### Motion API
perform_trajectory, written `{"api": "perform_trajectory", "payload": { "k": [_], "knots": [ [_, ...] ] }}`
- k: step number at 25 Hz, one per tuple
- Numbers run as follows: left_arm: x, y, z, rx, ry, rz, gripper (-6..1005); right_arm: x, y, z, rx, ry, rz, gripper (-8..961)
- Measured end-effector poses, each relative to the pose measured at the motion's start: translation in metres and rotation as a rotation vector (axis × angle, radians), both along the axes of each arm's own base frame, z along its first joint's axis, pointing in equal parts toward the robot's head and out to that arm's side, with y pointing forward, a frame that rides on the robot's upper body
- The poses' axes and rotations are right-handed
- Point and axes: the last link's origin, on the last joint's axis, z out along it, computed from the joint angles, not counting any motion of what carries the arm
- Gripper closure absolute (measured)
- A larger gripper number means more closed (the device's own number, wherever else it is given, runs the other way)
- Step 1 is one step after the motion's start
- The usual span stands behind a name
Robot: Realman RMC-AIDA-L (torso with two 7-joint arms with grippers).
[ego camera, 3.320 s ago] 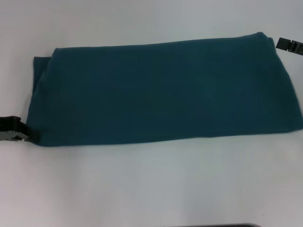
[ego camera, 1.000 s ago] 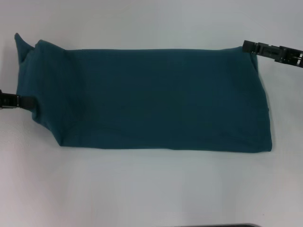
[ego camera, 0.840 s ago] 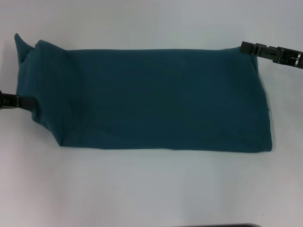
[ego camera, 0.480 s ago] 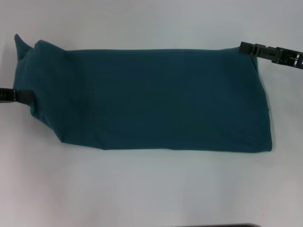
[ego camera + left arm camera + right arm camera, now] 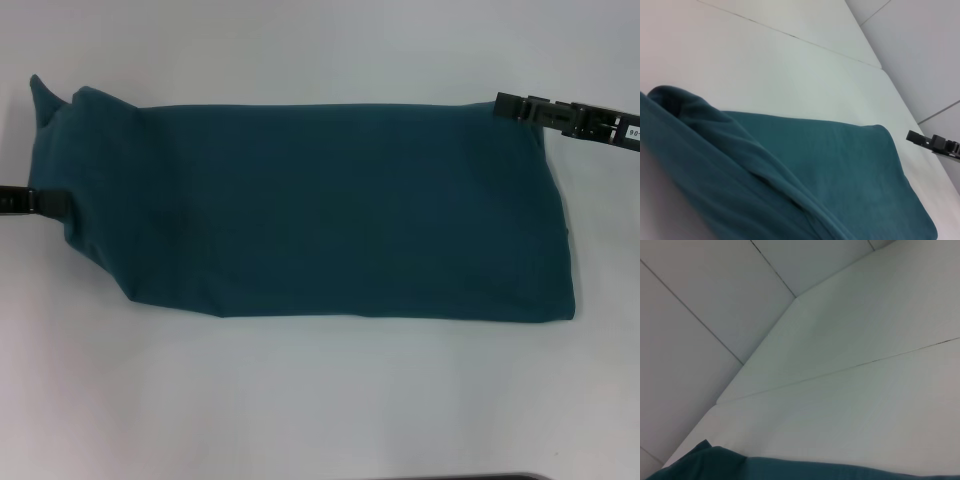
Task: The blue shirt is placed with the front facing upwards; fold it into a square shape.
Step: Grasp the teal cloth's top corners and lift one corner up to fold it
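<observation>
1. The blue shirt point(image 5: 320, 205) lies flat on the white table point(image 5: 320, 400), folded into a long band that goes from left to right; no letters are visible on it.
2. The left gripper point(image 5: 45, 201) is at the left short edge of the shirt, touching the cloth. If its fingers are clamped on the cloth or not, I cannot tell.
3. Above this gripper, the far left corner of the shirt stands up in a small point.
4. The right gripper point(image 5: 510, 106) is at the far right corner of the shirt, above the cloth and not touching it; its finger state I also cannot tell.
</observation>
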Motion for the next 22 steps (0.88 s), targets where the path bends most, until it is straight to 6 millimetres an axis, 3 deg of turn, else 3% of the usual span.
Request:
{"api": "perform_trajectory", "payload": {
  "k": [22],
  "knots": [
    [0.011,0.005,-0.002,0.023,-0.026,-0.115,972,0.000,-0.001,-0.010,-0.008,-0.006,-0.002,54]
  ]
}}
